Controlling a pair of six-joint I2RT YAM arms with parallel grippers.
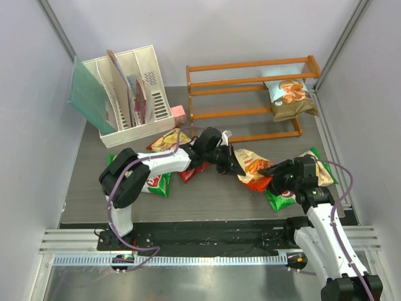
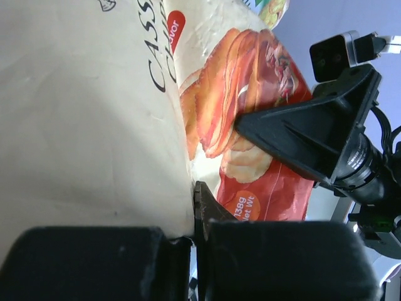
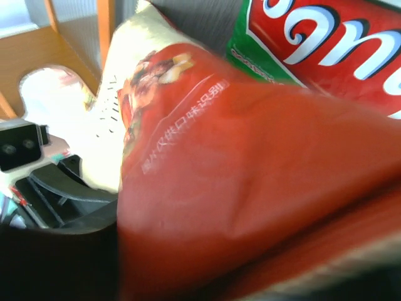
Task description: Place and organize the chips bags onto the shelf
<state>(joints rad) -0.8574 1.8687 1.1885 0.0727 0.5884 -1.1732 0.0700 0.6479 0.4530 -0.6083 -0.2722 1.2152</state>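
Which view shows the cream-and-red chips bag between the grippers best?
Top external: the whole cream-and-red bag and its surroundings show. Left wrist shows only its printed face close up; right wrist a blurred red patch.

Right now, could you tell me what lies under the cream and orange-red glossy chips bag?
A green glossy chips bag shows beneath its near end; the right gripper and the cream bag hide the rest.
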